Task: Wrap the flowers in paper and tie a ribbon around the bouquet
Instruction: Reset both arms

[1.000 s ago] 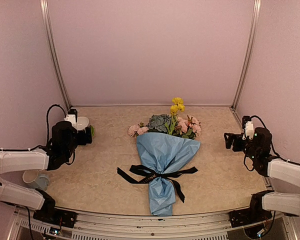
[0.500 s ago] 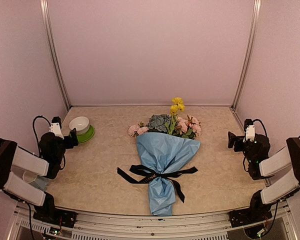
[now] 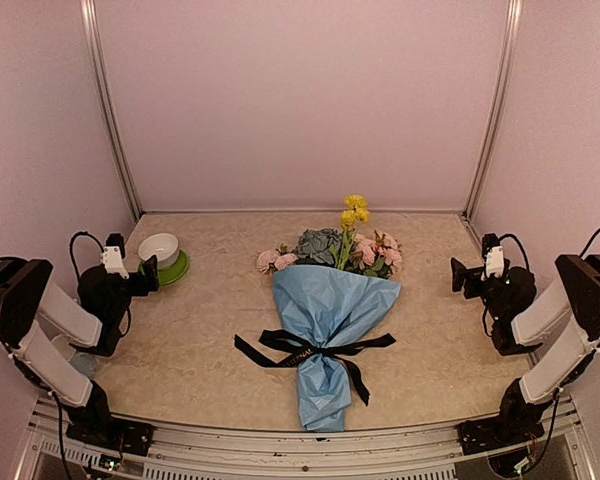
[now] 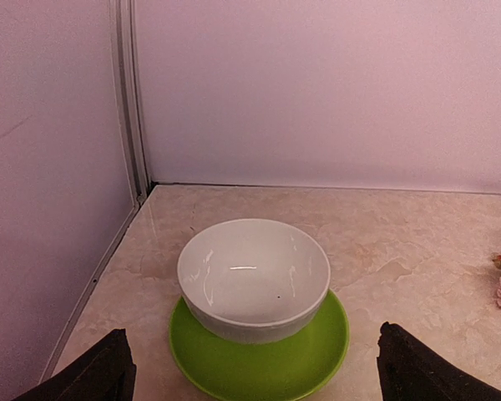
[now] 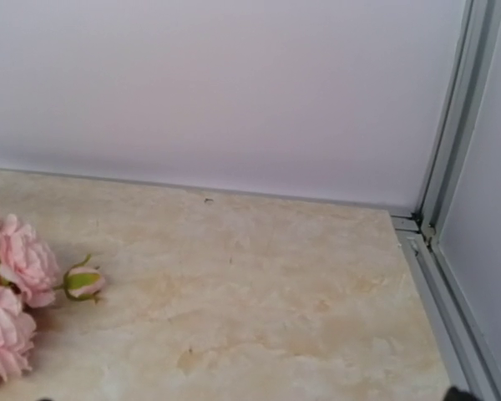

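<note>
Top external view: bouquet (image 3: 328, 305) lying wrapped on the tabletop (image 3: 205, 335), ribbon (image 3: 315, 347) tied round it.
Left tool (image 3: 148, 273) and right tool (image 3: 461, 276) both spread wide, empty, out at the sides.

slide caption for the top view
Bouquet in blue paper, tied with black ribbon, lies between the open left gripper and right gripper.

We see a white bowl (image 4: 253, 276) sitting on a green saucer (image 4: 317, 352) near the marbled table's (image 3: 200, 325) back-left corner.
</note>
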### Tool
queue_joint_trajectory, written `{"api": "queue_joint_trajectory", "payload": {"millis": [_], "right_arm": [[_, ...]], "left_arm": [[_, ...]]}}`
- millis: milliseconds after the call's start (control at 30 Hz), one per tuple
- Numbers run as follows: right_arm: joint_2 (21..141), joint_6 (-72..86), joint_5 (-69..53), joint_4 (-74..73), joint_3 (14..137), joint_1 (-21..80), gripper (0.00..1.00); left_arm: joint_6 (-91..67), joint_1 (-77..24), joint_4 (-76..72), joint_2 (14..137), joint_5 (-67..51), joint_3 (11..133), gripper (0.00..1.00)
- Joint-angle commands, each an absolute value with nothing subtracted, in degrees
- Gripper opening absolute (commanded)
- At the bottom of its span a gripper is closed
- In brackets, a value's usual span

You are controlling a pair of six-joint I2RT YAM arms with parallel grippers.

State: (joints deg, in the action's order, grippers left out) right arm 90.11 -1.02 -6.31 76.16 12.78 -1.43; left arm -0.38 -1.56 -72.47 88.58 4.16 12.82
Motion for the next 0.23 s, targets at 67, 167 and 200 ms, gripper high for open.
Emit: {"api": "queue_joint_trajectory", "payload": {"millis": [67, 167, 200], "right_arm": [[90.3, -2.0, -6.7, 75.1, 13.5, -1.7, 1.0], [90.4, -2.0, -6.7, 75.2, 13.5, -1.7, 1.0], [90.5, -2.0, -6.8, 75.5, 13.4, -1.7, 1.0]], "left_arm": [[-0.6, -1.0, -73.8, 88.9, 2.4, 14.1, 0.99], [-0.6, -1.0, -73.7, 88.9, 2.4, 14.1, 0.99], [-0.6, -1.0, -73.7, 88.9, 2.4, 14.1, 0.99]]}}
